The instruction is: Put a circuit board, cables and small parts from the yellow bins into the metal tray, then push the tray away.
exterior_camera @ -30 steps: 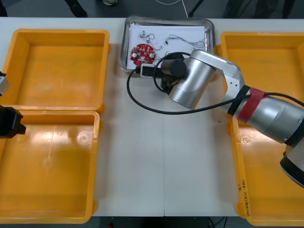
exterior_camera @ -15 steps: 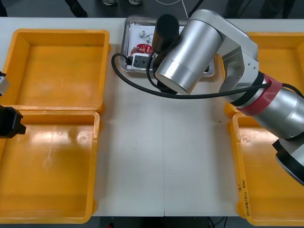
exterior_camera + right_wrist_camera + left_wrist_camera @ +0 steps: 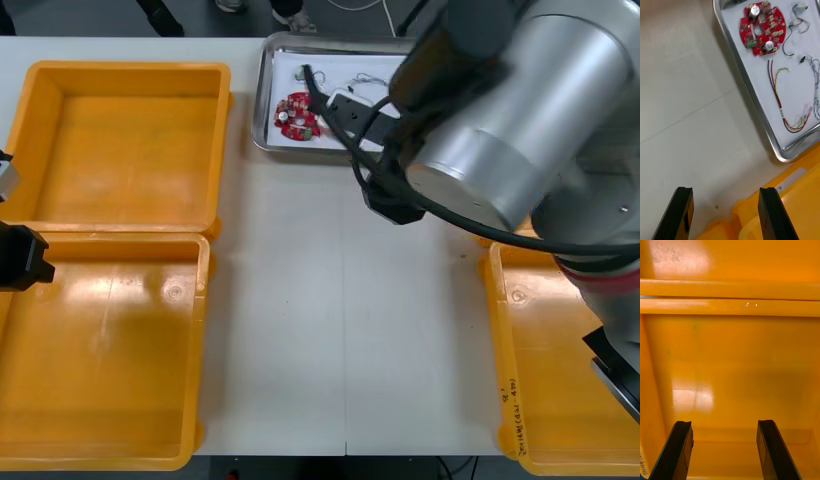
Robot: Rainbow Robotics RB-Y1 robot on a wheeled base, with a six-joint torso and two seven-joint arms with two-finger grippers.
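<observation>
At the far left my left hand (image 3: pixel 724 423) hangs above the near left bin (image 3: pixel 100 350), fingers spread with nothing between them. My left wrist camera looks into that bin's bare orange floor and across the rims to the far left bin (image 3: pixel 125 150). The counter (image 3: pixel 300 300) lies bare between the bins.

At the far edge sits the metal tray (image 3: pixel 262 110), white inside. The circuit board (image 3: pixel 298 114) lies in its left part. My right arm (image 3: pixel 500 130) crosses in front and covers the tray's right part from above. From my right wrist I can see what the arm hides: a red and yellow cable (image 3: pixel 780 101) beside the board, and a blue and white cable (image 3: pixel 813 69) past it.

My right hand (image 3: pixel 726 189) is spread and empty above the counter, near the tray's rim and by a bin corner that carries a pale label (image 3: pixel 790 180) I cannot read. Small writing (image 3: pixel 511 405) runs along the near right bin (image 3: pixel 560 400), too small to make out.
</observation>
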